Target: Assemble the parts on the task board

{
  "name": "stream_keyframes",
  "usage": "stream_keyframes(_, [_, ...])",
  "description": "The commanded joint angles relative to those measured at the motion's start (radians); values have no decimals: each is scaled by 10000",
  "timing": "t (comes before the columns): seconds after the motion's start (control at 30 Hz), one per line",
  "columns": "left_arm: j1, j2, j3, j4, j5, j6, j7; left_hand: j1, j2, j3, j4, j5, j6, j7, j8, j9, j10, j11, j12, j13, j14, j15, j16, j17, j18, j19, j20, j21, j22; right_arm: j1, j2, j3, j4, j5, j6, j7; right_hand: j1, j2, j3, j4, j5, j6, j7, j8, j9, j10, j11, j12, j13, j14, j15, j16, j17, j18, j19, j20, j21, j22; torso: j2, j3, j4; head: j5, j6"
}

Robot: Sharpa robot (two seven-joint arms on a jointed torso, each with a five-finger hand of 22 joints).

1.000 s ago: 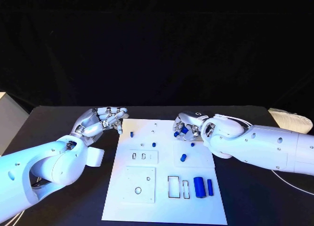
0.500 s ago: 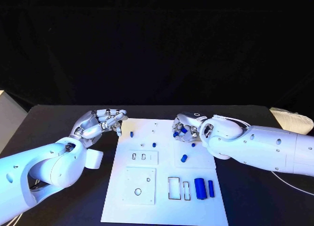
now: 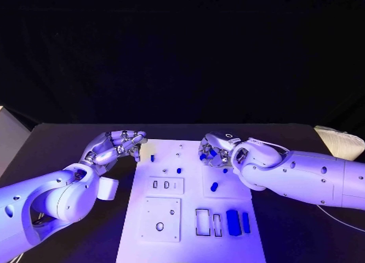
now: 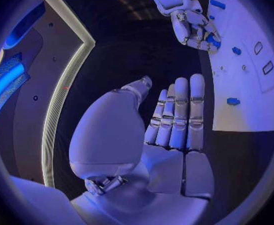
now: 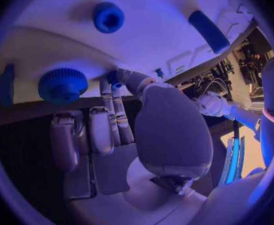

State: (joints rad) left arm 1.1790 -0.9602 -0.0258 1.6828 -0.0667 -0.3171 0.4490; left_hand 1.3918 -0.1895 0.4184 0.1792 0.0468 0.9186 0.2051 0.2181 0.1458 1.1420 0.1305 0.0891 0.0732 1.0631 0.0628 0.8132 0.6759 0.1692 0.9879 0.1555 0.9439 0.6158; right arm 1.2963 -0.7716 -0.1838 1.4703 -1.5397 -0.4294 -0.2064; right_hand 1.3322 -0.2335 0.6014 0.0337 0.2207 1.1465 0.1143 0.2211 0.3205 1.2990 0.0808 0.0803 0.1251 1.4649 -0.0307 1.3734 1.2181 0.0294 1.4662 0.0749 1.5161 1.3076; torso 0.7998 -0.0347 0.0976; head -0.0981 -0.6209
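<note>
Though half-hidden from above, right hand [image 5: 121, 130] fingers [image 5: 115, 102] pinching a small blue part [image 5: 112, 78].

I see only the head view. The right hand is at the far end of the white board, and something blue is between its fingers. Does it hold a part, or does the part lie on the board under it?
Observer: It holds it. In the right wrist view the right hand pinches a small blue part between its thumb and a fingertip.
Operator: And the left hand, has it anything inside?
Observer: No. In the left wrist view the left hand has a bare palm and straight fingers side by side, and it holds nothing.
Operator: What is near the right hand's fingers?
Observer: A blue ridged round part sits on the task board, close beside them.
</note>
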Motion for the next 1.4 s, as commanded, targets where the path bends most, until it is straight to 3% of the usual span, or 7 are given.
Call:
stream_keyframes(0.03, [22, 9, 9, 7, -38, 149, 0, -73, 3, 57, 26, 32, -28, -35, -32, 10, -68, 29, 16, 2, -57, -12, 34, 16, 138, -50, -8, 34, 17, 8, -59, 8, 171, -201, -732, -330, 276, 462, 3, -54, 77, 77, -57, 53, 474, 500, -436, 64, 102, 455, -65, 67, 10, -115, 687, -49, 66, 1898, 39, -10, -1, -13, 99])
stream_keyframes(0.3, [23, 27, 9, -32, -36, 140, -53, -51, 19, 92, 3, 32, -38, -29, -40, 11, -86, 34, 11, -2, -71, -9, 61, 17, 139, -67, -3, 65, 37, 203, 48, 60, 342, -421, -1093, -929, 251, 454, 9, -87, 50, 54, -61, 100, 544, 512, -439, 45, 123, 456, -71, 84, 25, -117, 690, -59, 71, 1907, 20, -51, -27, -6, 177])
stream_keyframes(0.5, [24, 21, 9, -27, -33, 135, -89, -39, 22, 108, -10, 32, -42, -27, -43, 11, -93, 35, 10, -3, -78, -8, 73, 16, 140, -74, -1, 79, 45, 255, 293, 80, 205, -617, -1268, -1269, 237, 453, 19, -117, 14, 30, -65, 137, 603, 515, -444, 24, 140, 455, -75, 94, 29, -120, 695, -64, 78, 1920, 27, -86, 18, 2, 203])
stream_keyframes(0.77, [25, 28, 9, -1, -30, 131, -109, -24, 24, 129, -28, 32, -46, -24, -47, 12, -99, 37, 10, -5, -86, -7, 87, 15, 141, -83, 2, 97, 56, 294, 766, 101, -24, -829, -1335, -1656, 225, 448, 32, -142, 0, -9, -55, 153, 644, 500, -437, -1, 150, 444, -74, 75, -14, -114, 682, -67, 61, 1896, 90, -75, 23, 47, 313])
stream_keyframes(0.97, [26, 45, 10, 20, -30, 143, -116, -24, 24, 129, -28, 32, -46, -24, -47, 12, -99, 37, 10, -5, -86, -7, 87, 15, 141, -83, 2, 97, 56, 293, 1149, 103, -242, -869, -1223, -1812, 222, 440, 47, -172, -1, -45, -48, 165, 681, 483, -432, -25, 160, 431, -71, 49, -68, -101, 654, -67, 25, 1843, 129, -68, 26, 134, 306])
stream_keyframes(1.1, [27, 59, 10, 31, -30, 157, -120, -24, 24, 129, -28, 32, -46, -24, -47, 12, -99, 37, 10, -5, -86, -7, 87, 15, 141, -83, 2, 97, 56, 275, 1364, 103, -412, -878, -1253, -1875, 202, 434, 54, -182, 0, -80, -38, 170, 706, 467, -422, -44, 167, 419, -65, 26, -115, -91, 632, -65, -5, 1800, 158, -90, 77, 134, 216])
stream_keyframes(1.4, [27, 78, 10, 27, -30, 178, -137, -24, 24, 129, -28, 32, -46, -24, -47, 12, -99, 37, 10, -5, -86, -7, 87, 15, 141, -83, 2, 97, 56, 256, 1599, 105, -513, -979, -1397, -2013, 191, 433, 66, -196, 1, -114, -31, 173, 730, 451, -415, -62, 175, 409, -59, 9, -148, -81, 611, -62, -33, 1759, 192, -127, 144, 143, 266])
